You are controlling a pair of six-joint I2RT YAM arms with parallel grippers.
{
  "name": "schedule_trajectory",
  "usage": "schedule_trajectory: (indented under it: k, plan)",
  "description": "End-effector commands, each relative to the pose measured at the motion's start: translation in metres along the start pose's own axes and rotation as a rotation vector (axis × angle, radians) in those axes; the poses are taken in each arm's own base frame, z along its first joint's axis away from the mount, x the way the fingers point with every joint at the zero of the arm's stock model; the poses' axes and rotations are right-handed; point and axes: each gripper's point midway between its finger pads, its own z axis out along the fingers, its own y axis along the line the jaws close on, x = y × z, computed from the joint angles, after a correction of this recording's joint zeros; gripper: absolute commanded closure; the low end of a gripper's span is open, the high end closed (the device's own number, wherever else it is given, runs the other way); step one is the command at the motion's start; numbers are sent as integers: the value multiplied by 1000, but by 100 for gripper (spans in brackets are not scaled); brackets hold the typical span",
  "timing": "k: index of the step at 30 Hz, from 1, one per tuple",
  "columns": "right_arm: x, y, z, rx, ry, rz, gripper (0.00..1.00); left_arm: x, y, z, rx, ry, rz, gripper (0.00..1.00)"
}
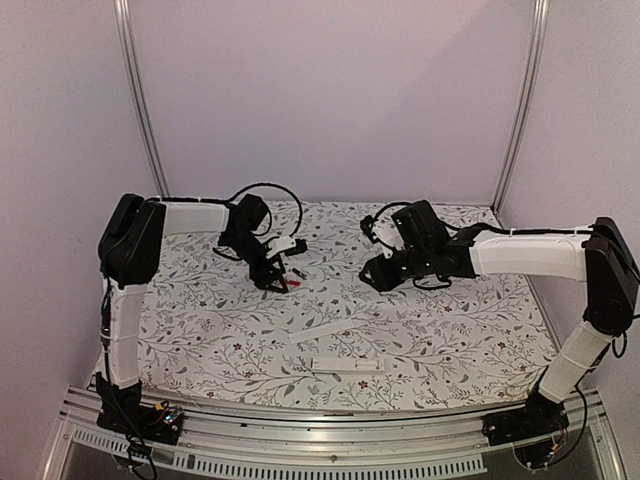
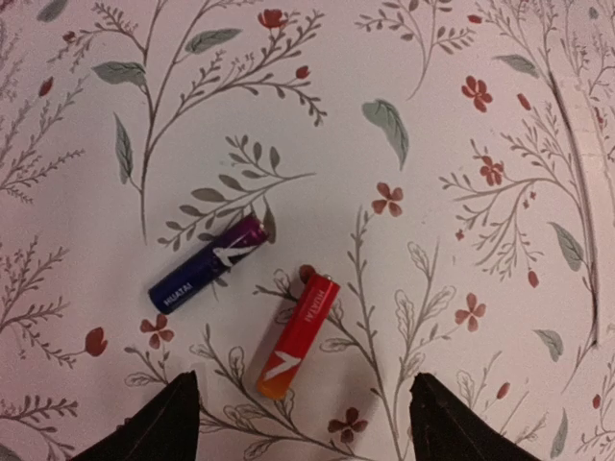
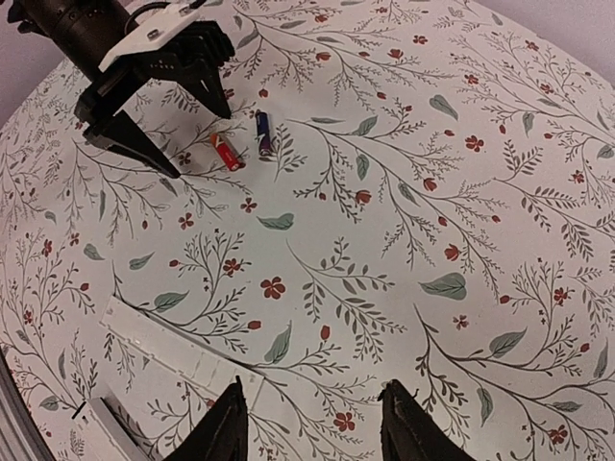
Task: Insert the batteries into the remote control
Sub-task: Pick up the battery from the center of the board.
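Two batteries lie side by side on the flowered cloth: a red-orange one (image 2: 298, 334) and a dark blue-purple one (image 2: 207, 262). They also show in the right wrist view, the red one (image 3: 225, 151) and the blue one (image 3: 263, 134), and as a small speck in the top view (image 1: 296, 275). My left gripper (image 2: 303, 413) is open just above the cloth, its jaws straddling the near end of the red battery without touching it. The white remote control (image 1: 345, 363) lies near the front edge. My right gripper (image 3: 312, 403) is open and empty, hovering mid-table (image 1: 372, 275).
A thin flat white cover strip (image 1: 318, 327) lies between the batteries and the remote; it also shows in the right wrist view (image 3: 183, 351). The left gripper (image 3: 144, 96) shows at the top left of the right wrist view. Walls enclose the cloth (image 1: 450, 330) at back and sides.
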Motion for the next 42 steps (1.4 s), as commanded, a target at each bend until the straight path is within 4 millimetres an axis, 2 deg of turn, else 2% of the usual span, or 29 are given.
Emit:
schedule_trajectory:
  k: [1, 6, 21, 31, 34, 36, 38, 42]
  plan:
    - [-4, -4, -13, 22, -22, 5, 54, -3, -15, -15, 28, -45, 75, 28]
    - [-3, -3, -16, 15, -26, 3, 54, -1, -3, -4, 14, -19, 69, 38]
    - [4, -4, -19, 18, -26, 8, 54, 4, -22, 34, 55, 53, 104, 43]
    - [4, -3, -22, 16, -32, -6, 53, 28, -22, 37, 7, 172, 103, 51]
    - [2, -3, -24, 15, -39, -8, 53, 27, -19, 37, -1, 162, 100, 63]
    - [0, -3, -25, 13, -43, -5, 53, 24, -19, 36, -3, 151, 96, 78]
    - [-1, -2, -27, 10, -50, -3, 53, 21, -20, 35, -9, 135, 95, 98]
    - [-8, 2, -35, -11, -80, -1, 53, 2, -24, 19, -8, 42, 66, 100]
